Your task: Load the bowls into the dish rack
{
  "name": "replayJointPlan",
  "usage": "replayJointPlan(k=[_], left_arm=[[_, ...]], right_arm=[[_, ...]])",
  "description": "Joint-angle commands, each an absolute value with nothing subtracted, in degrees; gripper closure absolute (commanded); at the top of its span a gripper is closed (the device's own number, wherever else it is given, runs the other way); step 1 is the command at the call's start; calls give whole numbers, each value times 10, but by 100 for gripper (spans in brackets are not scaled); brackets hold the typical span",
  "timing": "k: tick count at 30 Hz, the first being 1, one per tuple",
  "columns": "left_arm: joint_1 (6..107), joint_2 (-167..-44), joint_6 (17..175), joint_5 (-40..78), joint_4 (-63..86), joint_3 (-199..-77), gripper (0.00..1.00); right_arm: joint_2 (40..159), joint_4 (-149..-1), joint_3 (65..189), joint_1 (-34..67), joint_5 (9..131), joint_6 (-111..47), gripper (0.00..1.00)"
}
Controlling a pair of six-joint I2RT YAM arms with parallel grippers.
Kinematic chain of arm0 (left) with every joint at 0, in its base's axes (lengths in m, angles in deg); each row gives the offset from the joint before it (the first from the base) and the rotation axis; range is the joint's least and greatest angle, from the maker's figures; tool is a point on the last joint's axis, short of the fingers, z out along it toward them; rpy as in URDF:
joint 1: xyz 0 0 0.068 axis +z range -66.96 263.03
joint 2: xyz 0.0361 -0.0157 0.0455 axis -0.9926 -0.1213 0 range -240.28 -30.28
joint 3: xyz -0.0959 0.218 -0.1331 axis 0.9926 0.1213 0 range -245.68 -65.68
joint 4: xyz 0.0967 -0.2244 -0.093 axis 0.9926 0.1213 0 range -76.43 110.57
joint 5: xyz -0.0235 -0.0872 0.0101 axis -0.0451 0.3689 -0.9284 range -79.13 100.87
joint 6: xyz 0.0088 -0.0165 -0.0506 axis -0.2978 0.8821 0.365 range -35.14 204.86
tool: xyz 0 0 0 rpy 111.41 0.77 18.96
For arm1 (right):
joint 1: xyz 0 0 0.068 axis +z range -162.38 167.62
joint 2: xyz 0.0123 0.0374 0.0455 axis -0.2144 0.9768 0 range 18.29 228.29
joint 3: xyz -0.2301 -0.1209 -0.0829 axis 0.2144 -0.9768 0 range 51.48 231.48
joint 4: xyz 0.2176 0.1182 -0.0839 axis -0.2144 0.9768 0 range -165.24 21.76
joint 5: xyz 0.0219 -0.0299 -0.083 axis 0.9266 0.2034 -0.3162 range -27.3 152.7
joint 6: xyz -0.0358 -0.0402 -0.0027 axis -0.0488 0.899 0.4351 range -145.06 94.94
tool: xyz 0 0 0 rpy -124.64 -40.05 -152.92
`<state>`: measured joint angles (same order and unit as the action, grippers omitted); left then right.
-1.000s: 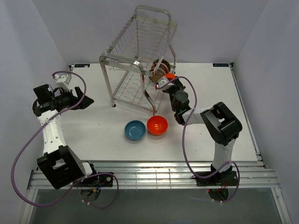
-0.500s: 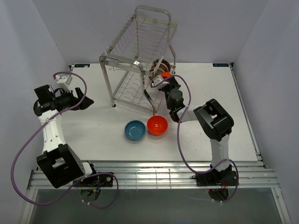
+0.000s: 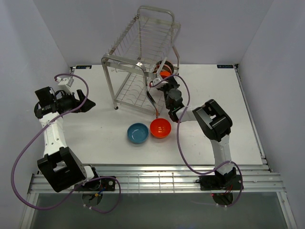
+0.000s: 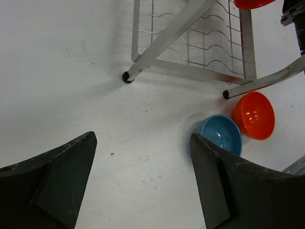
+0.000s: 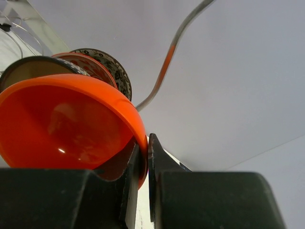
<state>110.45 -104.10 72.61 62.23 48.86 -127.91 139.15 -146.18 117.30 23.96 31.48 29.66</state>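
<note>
Orange and blue up front: the blue bowl (image 3: 138, 133) and the loose orange bowl (image 3: 160, 128) sit upright side by side on the white table (image 3: 95, 138), apparently rim to rim, just this side of the rack's near right foot.

Out on the left, the left gripper (image 3: 87, 102) hangs above bare tabletop, jaws spread wide, nothing between them. Its wrist view looks down past both dark fingers (image 4: 52, 183) onto those two bowls and the wavy wires of the rack's lower tier.

Further back now, the right arm reaches to the right end of the dish rack (image 3: 138, 57). The right gripper (image 5: 142, 157) is pinched tight on the rim of the held orange bowl (image 5: 66, 119), one finger inside the bowl, one outside. That bowl is tipped up on edge, its hollow facing the wrist camera.

Close behind it three more stand on edge in a row: the dark brown bowl (image 5: 33, 63) with its cream inside, then the red-and-white bowl (image 5: 90, 64), then the grey patterned bowl (image 5: 114, 71) farthest back. Whether the held bowl touches the brown one, I can't tell. A bent rack tube (image 5: 167, 62) rises beyond them against the pale wall.
</note>
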Motion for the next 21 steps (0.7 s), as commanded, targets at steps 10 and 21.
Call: replayJointPlan(k=[10,21], left_arm=[[1106,-1047,715,620,477,-1273,10],[1107,-1047,711,612,472,-1264,10]], right_arm=[[1434,-1623,1263,241,280,294,92],[1486,-1637,1314,253,210,322,92]])
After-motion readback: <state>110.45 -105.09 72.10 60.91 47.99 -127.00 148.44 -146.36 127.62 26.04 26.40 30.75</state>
